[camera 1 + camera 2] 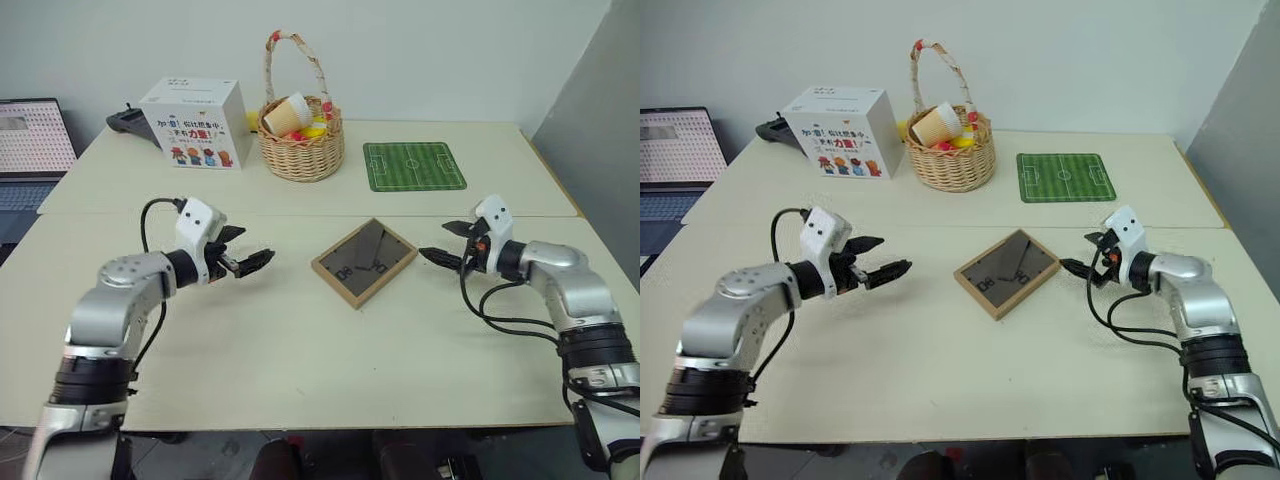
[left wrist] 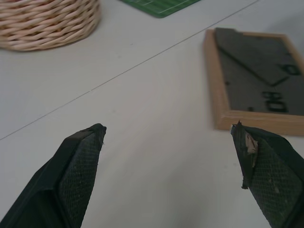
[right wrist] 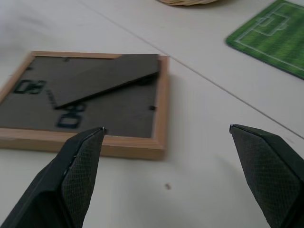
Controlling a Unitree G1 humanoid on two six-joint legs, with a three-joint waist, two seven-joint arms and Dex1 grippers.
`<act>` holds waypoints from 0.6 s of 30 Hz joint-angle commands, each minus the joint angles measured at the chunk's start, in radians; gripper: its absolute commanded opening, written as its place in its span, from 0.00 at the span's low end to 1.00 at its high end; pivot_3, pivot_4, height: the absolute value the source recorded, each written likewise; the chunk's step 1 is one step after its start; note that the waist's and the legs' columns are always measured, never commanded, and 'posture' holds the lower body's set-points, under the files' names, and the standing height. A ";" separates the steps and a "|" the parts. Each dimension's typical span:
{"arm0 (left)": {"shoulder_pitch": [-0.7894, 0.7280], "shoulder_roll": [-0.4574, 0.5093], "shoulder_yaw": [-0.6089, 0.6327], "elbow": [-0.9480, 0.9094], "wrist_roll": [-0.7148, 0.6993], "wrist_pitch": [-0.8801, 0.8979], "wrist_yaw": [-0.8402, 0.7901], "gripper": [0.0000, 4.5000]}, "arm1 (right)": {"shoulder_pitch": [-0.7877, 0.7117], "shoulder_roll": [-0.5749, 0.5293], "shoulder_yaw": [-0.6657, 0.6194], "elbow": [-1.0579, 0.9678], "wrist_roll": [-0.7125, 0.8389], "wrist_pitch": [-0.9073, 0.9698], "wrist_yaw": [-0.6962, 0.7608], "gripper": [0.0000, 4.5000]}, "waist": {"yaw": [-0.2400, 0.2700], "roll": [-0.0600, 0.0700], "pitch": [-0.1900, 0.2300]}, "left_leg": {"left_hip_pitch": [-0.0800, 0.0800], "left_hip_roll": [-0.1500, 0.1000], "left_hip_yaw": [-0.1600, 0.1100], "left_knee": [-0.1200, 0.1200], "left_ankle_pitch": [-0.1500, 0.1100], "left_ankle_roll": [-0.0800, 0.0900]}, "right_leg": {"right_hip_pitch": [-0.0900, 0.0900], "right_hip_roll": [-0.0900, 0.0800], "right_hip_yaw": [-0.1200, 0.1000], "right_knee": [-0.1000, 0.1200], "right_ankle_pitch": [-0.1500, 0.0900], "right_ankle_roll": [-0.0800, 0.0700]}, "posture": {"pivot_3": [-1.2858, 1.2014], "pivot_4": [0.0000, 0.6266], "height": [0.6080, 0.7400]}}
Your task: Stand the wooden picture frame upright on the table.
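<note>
the dark back of the wooden picture frame (image 3: 95,95) shows "80" twice; the white box (image 1: 195,123) has writing too small to read

Head pair: set high, looking forward and down over the table (image 1: 300,370), far enough to take in both arms; same scene twice, slightly offset. Left wrist: low and close over the tabletop, aimed toward 3 o'clock at the frame (image 2: 223,71). Right wrist: equally low and close, aimed toward 9 o'clock. Shared by both wrist views: frame, seam (image 3: 223,88), mat (image 3: 275,35) edge.
</note>
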 commanded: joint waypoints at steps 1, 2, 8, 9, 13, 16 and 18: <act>-0.050 0.010 -0.021 0.041 0.017 -0.033 -0.044 1.00 | 0.033 -0.033 -0.036 -0.078 0.021 0.032 0.005 1.00 | 0.000 0.000 0.000 | 0.000 0.000 0.000 0.000 0.000 0.000 | 0.000 0.000 0.000 0.000 0.000 0.000 | 0.52 0.24 1.00; -0.060 0.009 -0.028 0.055 0.022 -0.036 -0.052 1.00 | 0.041 -0.034 -0.040 -0.092 0.022 0.042 -0.006 1.00 | 0.000 0.000 0.000 | 0.000 0.000 0.000 0.000 0.000 0.000 | 0.000 0.000 0.000 -0.001 0.000 0.000 | 0.52 0.24 1.00; -0.149 -0.028 -0.070 0.163 0.064 -0.094 -0.080 1.00 | 0.126 -0.033 -0.076 -0.217 0.050 0.110 -0.057 1.00 | -0.001 0.000 0.000 | 0.000 0.000 0.000 0.000 0.000 0.000 | 0.000 0.001 0.000 0.000 0.000 0.000 | 0.52 0.24 1.00; -0.165 -0.040 -0.075 0.192 0.077 -0.109 -0.073 1.00 | 0.140 -0.027 -0.082 -0.238 0.050 0.122 -0.080 1.00 | -0.001 0.000 0.000 | 0.000 0.000 0.000 0.000 0.000 0.000 | 0.000 0.001 -0.001 0.000 0.000 0.000 | 0.52 0.24 1.00; -0.220 -0.120 -0.082 0.328 0.136 -0.176 0.006 0.96 | 0.189 0.018 -0.109 -0.330 0.044 0.201 -0.208 0.91 | 0.001 0.000 0.000 | 0.000 0.000 0.000 0.000 0.000 0.000 | 0.000 0.001 0.000 0.000 0.000 0.000 | 0.52 0.24 1.00; -0.272 -0.194 -0.100 0.469 0.192 -0.245 0.063 0.85 | 0.228 0.082 -0.142 -0.429 0.047 0.289 -0.337 0.78 | 0.004 0.000 0.000 | 0.000 0.000 -0.001 0.001 0.000 0.000 | 0.001 0.000 -0.001 0.000 0.000 0.000 | 0.52 0.24 1.00; -0.318 -0.249 -0.113 0.561 0.221 -0.283 0.089 0.75 | 0.256 0.128 -0.145 -0.488 0.039 0.329 -0.409 0.67 | 0.006 0.000 0.000 | -0.001 0.000 -0.001 0.001 0.000 0.000 | 0.000 0.000 0.000 0.001 0.000 0.000 | 0.52 0.24 1.00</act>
